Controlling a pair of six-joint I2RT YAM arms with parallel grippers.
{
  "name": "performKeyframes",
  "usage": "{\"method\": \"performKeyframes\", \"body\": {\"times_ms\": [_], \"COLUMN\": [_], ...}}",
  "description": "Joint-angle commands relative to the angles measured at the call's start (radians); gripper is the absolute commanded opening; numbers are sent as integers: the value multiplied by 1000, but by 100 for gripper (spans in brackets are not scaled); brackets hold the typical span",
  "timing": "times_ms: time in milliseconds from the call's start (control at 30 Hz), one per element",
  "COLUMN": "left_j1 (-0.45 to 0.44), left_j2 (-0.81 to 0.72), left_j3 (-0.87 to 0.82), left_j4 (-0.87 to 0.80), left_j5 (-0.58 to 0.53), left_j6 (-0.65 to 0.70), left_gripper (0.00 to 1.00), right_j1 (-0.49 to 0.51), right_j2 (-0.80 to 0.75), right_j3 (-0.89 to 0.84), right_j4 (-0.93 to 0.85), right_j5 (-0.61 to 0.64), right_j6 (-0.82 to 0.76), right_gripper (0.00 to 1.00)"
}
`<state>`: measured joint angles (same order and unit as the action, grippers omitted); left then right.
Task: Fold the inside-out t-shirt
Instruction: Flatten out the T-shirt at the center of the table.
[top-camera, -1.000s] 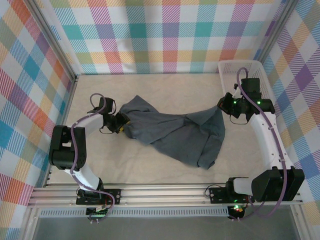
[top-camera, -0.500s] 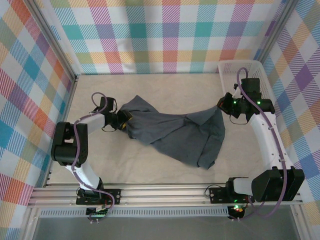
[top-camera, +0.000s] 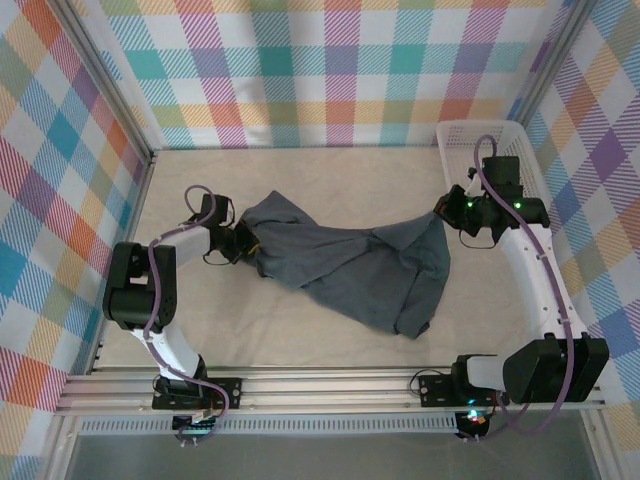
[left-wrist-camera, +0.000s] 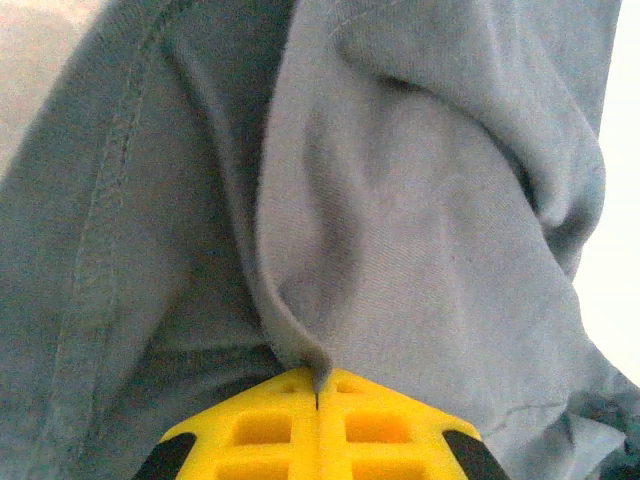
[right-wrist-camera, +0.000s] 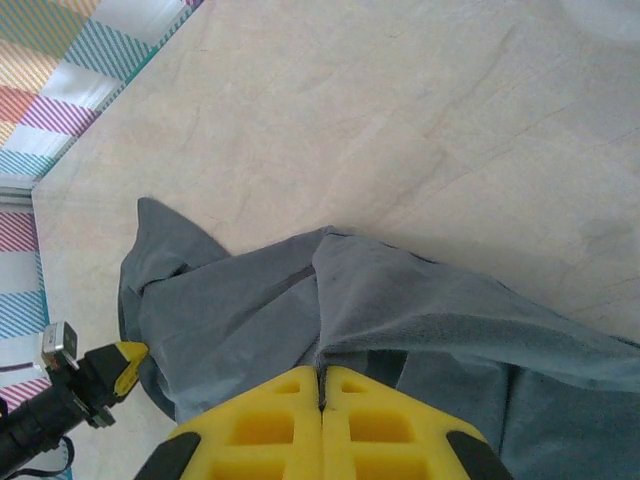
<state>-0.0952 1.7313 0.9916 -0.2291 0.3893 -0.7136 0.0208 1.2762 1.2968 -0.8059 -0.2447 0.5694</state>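
Slate blue-grey soft cloth t-shirt (top-camera: 350, 265) is stretched, crumpled, slantwise across the middle of the beige desk (top-camera: 330, 175). A fold at its left end is pinched between the closed yellow left fingers (left-wrist-camera: 262, 430). Its right corner is clamped by the closed right fingers (right-wrist-camera: 262, 430), near the white mesh basket (top-camera: 455, 135).

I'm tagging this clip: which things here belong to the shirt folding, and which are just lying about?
Job: t-shirt; left gripper, shut on the t-shirt; right gripper, shut on the t-shirt.
Lying about: white mesh basket, far right corner.
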Motion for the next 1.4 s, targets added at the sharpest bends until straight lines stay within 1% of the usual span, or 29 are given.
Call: {"method": "performKeyframes", "body": {"times_ms": [0,67,133,200,267,300,367,433,500,567,633,733,833,933,1033,1133,1267,1367], "left_j1": [18,35,65,96,119,122,123,123,123,123,123,122,123,123,123,122,123,123], "left_j2": [-138,-214,-281,-328,-379,-416,-496,-580,-637,-658,-649,-624,-622,-650,-693,-705,-680,-639], "left_j3": [157,333,567,775,911,941,929,881,840,851,901,987,1054,1095,1088,1096,1114,1109], "left_j4": [-145,-262,-374,-439,-462,-453,-398,-342,-299,-315,-362,-416,-422,-405,-361,-348,-337,-321], "left_j5": [28,20,-6,-56,-131,-175,-242,-315,-360,-390,-395,-376,-357,-373,-416,-454,-436,-416], "left_j6": [32,62,98,129,144,153,159,155,172,199,220,216,203,204,227,248,256,269], "left_gripper": [0,0,0,0,2,2,3,2,3,3,3,3,3,0,0,0,0,0], "right_j1": [5,6,4,-4,-7,-7,-7,-7,-6,-6,-7,-7,-6,-7,-7,-7,-6,-7], "right_j2": [-7,14,58,110,152,156,149,149,150,157,178,202,192,152,108,75,70,111], "right_j3": [120,276,510,747,927,959,953,961,977,1009,1077,1176,1225,1229,1228,1227,1227,1229], "right_j4": [35,54,50,43,46,67,131,179,222,249,252,252,273,305,322,334,361,381], "right_j5": [-7,19,107,188,292,335,361,357,347,334,321,303,301,310,349,376,386,378], "right_j6": [66,69,41,5,-22,-28,-49,-70,-74,-68,-52,-32,-22,-27,-39,-49,-60,-35], "right_gripper": [0,0,0,0,0,0,0,0,0,0,0,0,0,0,0,0,0,0]}}
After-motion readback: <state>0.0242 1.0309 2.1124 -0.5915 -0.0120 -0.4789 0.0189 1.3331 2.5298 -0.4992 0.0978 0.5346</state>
